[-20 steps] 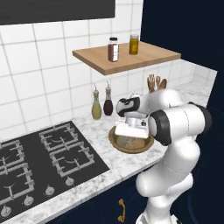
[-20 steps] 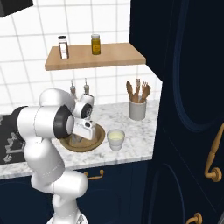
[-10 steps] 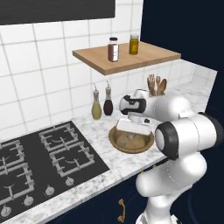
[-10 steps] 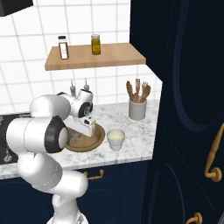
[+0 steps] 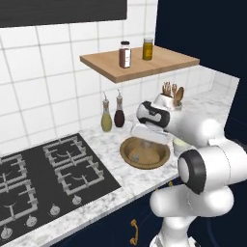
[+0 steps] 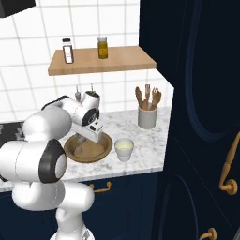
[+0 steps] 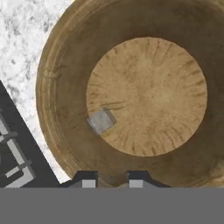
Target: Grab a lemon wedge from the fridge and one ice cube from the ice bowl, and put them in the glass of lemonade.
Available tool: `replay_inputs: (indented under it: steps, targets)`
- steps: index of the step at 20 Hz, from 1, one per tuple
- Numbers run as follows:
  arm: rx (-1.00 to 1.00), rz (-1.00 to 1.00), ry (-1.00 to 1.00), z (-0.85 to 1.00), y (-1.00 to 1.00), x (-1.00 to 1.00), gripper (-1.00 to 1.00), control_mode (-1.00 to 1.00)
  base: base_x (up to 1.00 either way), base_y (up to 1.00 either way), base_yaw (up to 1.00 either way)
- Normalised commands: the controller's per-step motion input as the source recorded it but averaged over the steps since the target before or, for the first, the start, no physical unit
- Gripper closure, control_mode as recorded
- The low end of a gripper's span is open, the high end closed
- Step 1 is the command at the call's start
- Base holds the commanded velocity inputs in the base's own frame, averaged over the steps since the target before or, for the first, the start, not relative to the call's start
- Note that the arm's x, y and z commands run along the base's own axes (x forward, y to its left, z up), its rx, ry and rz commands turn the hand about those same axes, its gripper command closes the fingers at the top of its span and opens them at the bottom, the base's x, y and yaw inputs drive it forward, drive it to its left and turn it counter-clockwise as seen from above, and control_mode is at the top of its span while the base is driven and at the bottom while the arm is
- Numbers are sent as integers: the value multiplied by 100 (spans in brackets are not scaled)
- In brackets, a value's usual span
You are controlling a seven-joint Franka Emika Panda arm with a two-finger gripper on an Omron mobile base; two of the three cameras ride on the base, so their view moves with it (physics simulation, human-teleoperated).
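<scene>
Hanging over the ice bowl (image 7: 52,78), our end effector (image 7: 112,180) holds an ice cube, tips slightly apart. The ice cube (image 7: 101,120) sits off-centre; we might miss it.

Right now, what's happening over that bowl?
Gripper closed on an ice cube above ice bowl. Another ice cube loose inside, not gripped. Nothing in the way.

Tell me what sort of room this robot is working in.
A rendered home kitchen, most likely: a gas hob set into a marble counter, white wall tiles, and a holder of wooden utensils.
</scene>
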Motion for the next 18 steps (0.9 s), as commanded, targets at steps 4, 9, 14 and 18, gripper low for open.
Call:
replay_inputs:
  steps: [4,9,14,18]
  targets:
    - [-5,-15,-28,69,-39,-33,100,-100,0,0,0]
    - [-20,-15,-23,94,-57,-27,100,-100,0,0,0]
    - [-21,-20,-16,12,-60,-12,100,-100,0,0,0]
    - [-7,-17,-10,-1,-71,0,100,-100,0,0,0]
